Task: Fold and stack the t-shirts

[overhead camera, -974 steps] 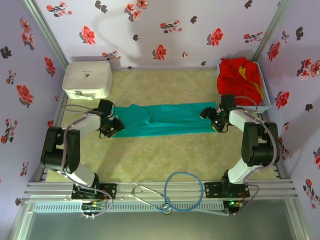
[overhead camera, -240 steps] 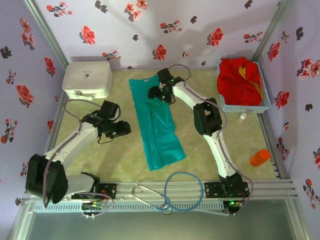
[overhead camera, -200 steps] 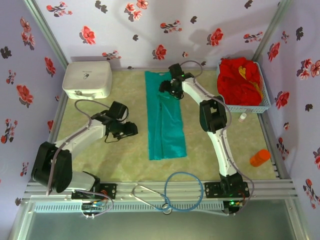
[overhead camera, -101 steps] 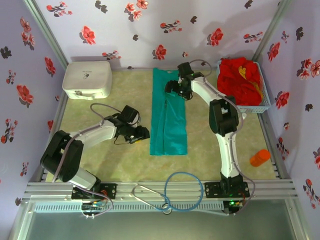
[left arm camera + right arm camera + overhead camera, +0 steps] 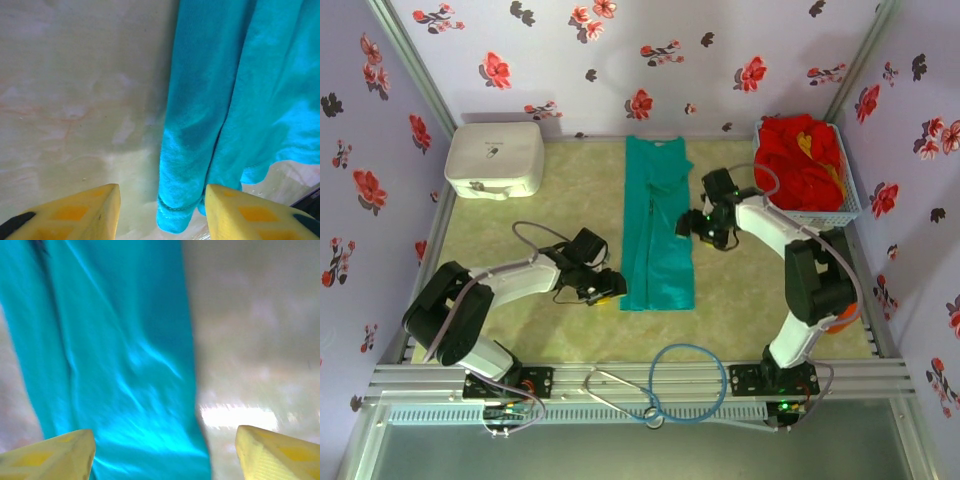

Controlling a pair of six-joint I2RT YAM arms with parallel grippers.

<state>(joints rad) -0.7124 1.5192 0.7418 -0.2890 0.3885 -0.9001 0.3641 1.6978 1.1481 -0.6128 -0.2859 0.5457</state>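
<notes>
The teal t-shirt [image 5: 658, 225] lies flat as a long, narrow strip, running from the table's 12 o'clock edge down past the middle. The red t-shirts [image 5: 800, 155] sit heaped in a basket [image 5: 817, 216] at 2 o'clock. The left gripper [image 5: 607, 290] hovers at the strip's 7 o'clock corner, jaws partway apart, the hem corner between them but not pinched. The right gripper [image 5: 705, 225] hangs at its 3 o'clock edge, spread wide and empty. That cloth looks light and limp — likely to sag and slip, so I'd pinch every layer at the 6 o'clock hem corners.
</notes>
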